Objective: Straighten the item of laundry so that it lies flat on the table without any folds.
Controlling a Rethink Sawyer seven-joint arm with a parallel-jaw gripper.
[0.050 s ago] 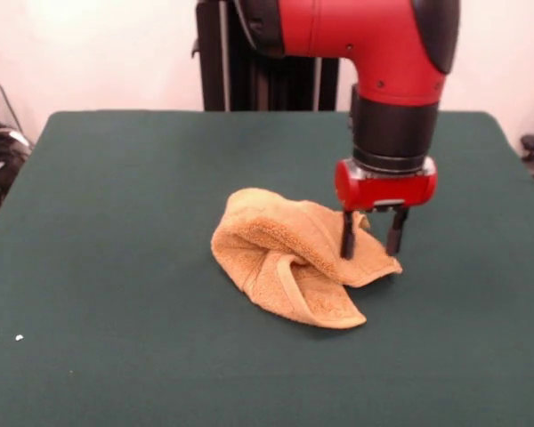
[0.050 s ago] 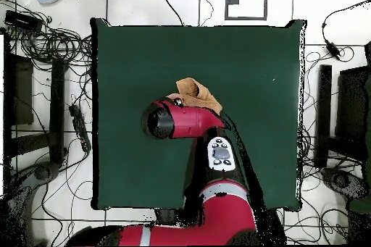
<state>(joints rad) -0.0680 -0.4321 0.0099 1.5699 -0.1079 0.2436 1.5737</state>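
Towel (image 1: 289,262), orange-tan terry: crumpled in a loose heap near the middle of the bench (image 1: 116,267), slightly right of centre in the front view. Several folds; one edge rolled up into a raised hump at the left, a ribbed band showing along the near flap, a pointed corner lying flat to the right. Overhead view: towel (image 2: 197,93) partly covered by the arm.

Claw (image 1: 372,233), red body with two dark fingers: released, fingers parted and pointing down, poised at the towel's right-hand corner; left finger overlaps the cloth in the front view, right finger just beyond its edge. Contact cannot be told.

Bench: dark green cloth, far larger than the towel.
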